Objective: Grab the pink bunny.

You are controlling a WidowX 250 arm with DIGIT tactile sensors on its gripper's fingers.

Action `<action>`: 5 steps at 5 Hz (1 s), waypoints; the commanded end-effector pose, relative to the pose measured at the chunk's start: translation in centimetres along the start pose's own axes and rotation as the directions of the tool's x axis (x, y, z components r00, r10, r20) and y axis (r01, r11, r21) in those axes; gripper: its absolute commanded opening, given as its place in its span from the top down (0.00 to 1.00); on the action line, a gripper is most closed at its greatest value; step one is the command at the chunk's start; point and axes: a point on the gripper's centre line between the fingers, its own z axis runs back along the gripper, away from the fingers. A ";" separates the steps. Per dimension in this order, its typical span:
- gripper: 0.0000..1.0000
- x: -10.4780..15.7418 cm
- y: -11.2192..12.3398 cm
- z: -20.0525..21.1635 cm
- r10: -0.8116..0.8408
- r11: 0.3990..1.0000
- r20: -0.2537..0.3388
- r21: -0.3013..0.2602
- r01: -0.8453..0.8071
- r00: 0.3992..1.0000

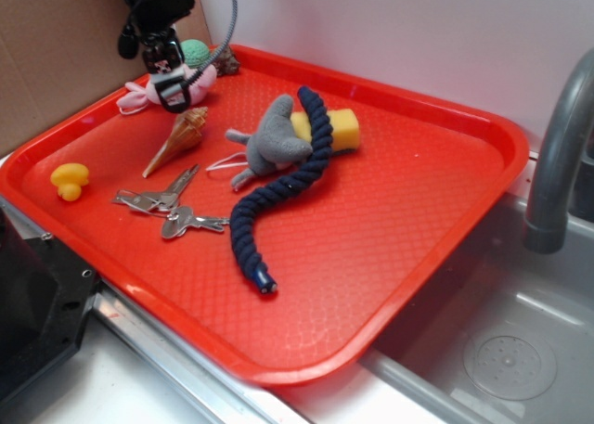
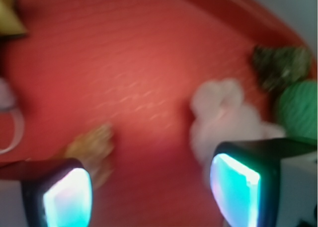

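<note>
my gripper (image 1: 174, 88) hangs low over the far left corner of the red tray (image 1: 390, 257), right at the pink bunny (image 1: 200, 79), which lies on the tray floor against the far rim. a green ball (image 1: 195, 51) sits just behind the bunny and a dark pinecone-like thing (image 1: 227, 62) is beside that. in the wrist view the fingers (image 2: 67, 197) are spread wide with bare tray between them, so the claw is released and holds nothing; that view is blurred. the bunny (image 2: 223, 120) shows there under and past one finger rather than centred in the gap, and the seashell (image 2: 92, 147) pokes in next to the other finger. so my read: the approach to the bunny is mostly done, the grasp is not. left to do: shift so the bunny sits between the fingers, drop, clench, lift. risk is catching the seashell (image 1: 176, 138), which lies just on the near side of the bunny. keys (image 1: 172, 211), yellow duck (image 1: 70, 178), grey plush (image 1: 274, 141), navy rope (image 1: 283, 187) and yellow sponge (image 1: 339, 127) lie further from the bunny, toward the tray's middle and near side, not in play.
</note>
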 end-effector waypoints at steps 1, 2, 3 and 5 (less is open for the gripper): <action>0.00 0.7 1.1 -0.5 0.022 0.994 -0.004 0.104 -0.022 1.000; 0.00 0.7 1.1 -0.5 0.022 0.994 -0.004 0.104 -0.022 1.000; 0.00 0.7 1.1 -0.5 0.022 0.994 -0.004 0.104 -0.022 1.000; 0.00 -1.1 1.2 6.2 0.057 0.992 0.128 0.100 -0.070 0.990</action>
